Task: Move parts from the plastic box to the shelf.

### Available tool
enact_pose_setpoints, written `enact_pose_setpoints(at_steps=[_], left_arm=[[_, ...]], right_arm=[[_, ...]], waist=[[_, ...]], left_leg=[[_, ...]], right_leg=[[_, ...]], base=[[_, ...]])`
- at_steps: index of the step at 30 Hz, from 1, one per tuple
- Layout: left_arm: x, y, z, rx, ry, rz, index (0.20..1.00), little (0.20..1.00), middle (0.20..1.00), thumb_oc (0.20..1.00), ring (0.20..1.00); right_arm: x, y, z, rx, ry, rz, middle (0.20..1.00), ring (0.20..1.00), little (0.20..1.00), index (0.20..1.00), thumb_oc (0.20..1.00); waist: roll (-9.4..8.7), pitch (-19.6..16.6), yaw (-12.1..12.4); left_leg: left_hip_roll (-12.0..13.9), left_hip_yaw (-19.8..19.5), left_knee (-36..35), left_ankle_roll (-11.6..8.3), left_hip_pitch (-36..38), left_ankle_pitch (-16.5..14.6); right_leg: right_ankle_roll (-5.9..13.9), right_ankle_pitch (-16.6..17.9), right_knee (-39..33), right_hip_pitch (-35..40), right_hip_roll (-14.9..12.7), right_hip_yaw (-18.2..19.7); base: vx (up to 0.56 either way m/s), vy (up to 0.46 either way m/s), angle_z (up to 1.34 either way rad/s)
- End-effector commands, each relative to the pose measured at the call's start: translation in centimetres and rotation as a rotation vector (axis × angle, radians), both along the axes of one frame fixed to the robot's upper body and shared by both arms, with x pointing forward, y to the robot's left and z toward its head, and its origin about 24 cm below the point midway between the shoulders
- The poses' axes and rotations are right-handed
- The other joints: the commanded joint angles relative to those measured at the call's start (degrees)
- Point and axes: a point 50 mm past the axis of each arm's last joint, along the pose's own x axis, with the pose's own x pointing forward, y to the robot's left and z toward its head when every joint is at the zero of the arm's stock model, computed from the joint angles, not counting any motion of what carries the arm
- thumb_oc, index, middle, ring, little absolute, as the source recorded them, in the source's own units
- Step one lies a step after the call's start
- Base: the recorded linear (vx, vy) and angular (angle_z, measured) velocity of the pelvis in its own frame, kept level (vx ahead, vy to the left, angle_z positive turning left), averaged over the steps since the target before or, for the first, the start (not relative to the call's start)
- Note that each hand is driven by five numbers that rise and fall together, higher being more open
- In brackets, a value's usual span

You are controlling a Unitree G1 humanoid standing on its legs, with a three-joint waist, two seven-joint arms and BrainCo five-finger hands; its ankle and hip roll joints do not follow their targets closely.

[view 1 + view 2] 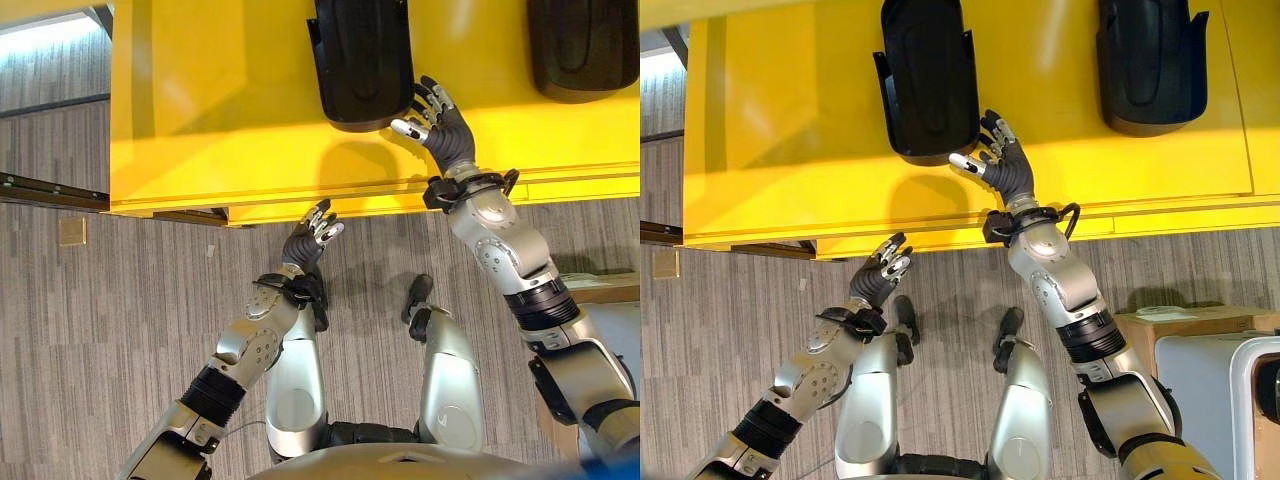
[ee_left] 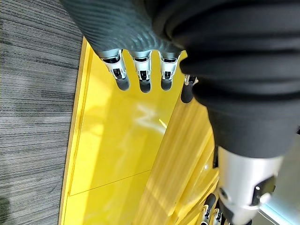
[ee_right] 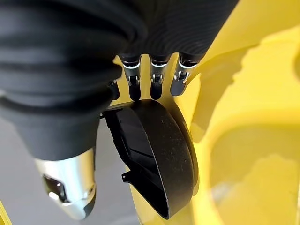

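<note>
Left eye: my right hand [image 1: 440,120] sits at the near end of a black part [image 1: 362,62] on the yellow shelf [image 1: 190,120], fingers loosely spread, gripping nothing. A second part [image 1: 582,45] lies well to the right. My left hand [image 1: 312,235] hangs below the shelf edge, relaxed, empty.

Right eye: same layout; I see a box at the lower right.

Left wrist: straight fingers [image 2: 143,75] over bare shelf.

Right wrist: fingertips [image 3: 157,79] just over the part's rim [image 3: 159,154], touching or not, can't tell. Risk: pulling back could snag the rim and drag the part toward the edge.
</note>
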Motion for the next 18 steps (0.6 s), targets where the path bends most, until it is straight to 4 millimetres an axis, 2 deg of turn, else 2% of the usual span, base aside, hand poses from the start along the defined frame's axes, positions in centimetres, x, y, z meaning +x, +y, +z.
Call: enact_pose_setpoints(at_steps=[1,2,6,8,11,13,18], left_arm=[[-1.3,-1.7,2.9,-0.022,-0.157,-0.067,1.0,1.0,1.0,1.0,1.0],[-1.2,-1.7,2.9,-0.026,-0.159,-0.064,1.0,1.0,1.0,1.0,1.0],[-1.2,-1.7,3.0,-0.031,-0.161,-0.056,1.0,1.0,1.0,1.0,1.0],[-1.2,-1.7,3.1,-0.038,-0.162,-0.045,1.0,1.0,1.0,1.0,1.0],[-1.2,-1.7,3.2,-0.048,-0.165,-0.035,1.0,1.0,1.0,1.0,1.0],[-1.2,-1.8,3.2,-0.055,-0.168,-0.027,1.0,1.0,1.0,1.0,1.0],[-1.5,-2.1,3.4,-0.086,-0.166,0.012,1.0,1.0,1.0,1.0,1.0]], right_arm=[[-1.4,2.2,-0.9,0.015,0.02,0.077,1.0,1.0,1.0,1.0,1.0],[-1.2,1.6,-0.8,0.032,0.004,-0.001,1.0,1.0,1.0,1.0,1.0],[-0.9,0.4,-0.4,0.058,-0.031,-0.12,1.0,1.0,1.0,1.0,1.0],[-0.9,-1.0,0.1,0.09,-0.089,-0.237,1.0,1.0,1.0,1.0,1.0],[-1.1,-1.9,0.5,0.113,-0.141,-0.3,1.0,1.0,1.0,1.0,1.0],[-1.6,-2.6,1.6,0.133,-0.241,-0.354,1.0,1.0,1.0,1.0,1.0],[-4.7,-4.0,4.3,0.189,-0.497,-0.479,1.0,1.0,1.0,1.0,1.0]], waist=[[0.73,-1.24,1.26],[0.75,-1.24,1.21],[0.8,-1.24,1.02],[0.9,-1.24,0.62],[1.0,-1.24,0.17],[1.15,-1.24,-0.19],[1.5,-1.24,-1.8]], left_leg=[[-1.08,1.89,-1.44,0.29,3.43,-2.62],[-1.11,1.89,-1.5,0.33,3.46,-2.63],[-1.05,1.94,-1.37,0.37,3.42,-2.74],[-1.07,1.99,-1.44,0.43,3.44,-2.84],[-1.07,2.09,-1.54,0.49,3.39,-2.88],[-1.15,2.18,-1.8,0.5,3.55,-2.84],[-1.33,2.82,-1.98,0.7,4.31,-3.53]], right_leg=[[5.04,-4.65,7.15,1.27,-2.29,-3.62],[5.03,-4.64,7.13,1.26,-2.24,-3.54],[5.06,-4.67,7.3,1.1,-2.31,-3.41],[5.13,-4.72,7.34,0.92,-2.22,-3.1],[5.22,-4.69,7.32,0.67,-2.12,-2.75],[5.25,-4.71,7.03,0.75,-1.92,-2.38],[5.51,-5.19,7.57,0.52,-1.94,-1.22]], base=[[0.0,0.0,0.0],[0.0,0.0,0.0],[0.0,0.0,0.0],[-0.01,0.033,0.01],[-0.01,0.025,0.0],[-0.01,0.049,-0.03],[-0.01,0.065,-0.09]])
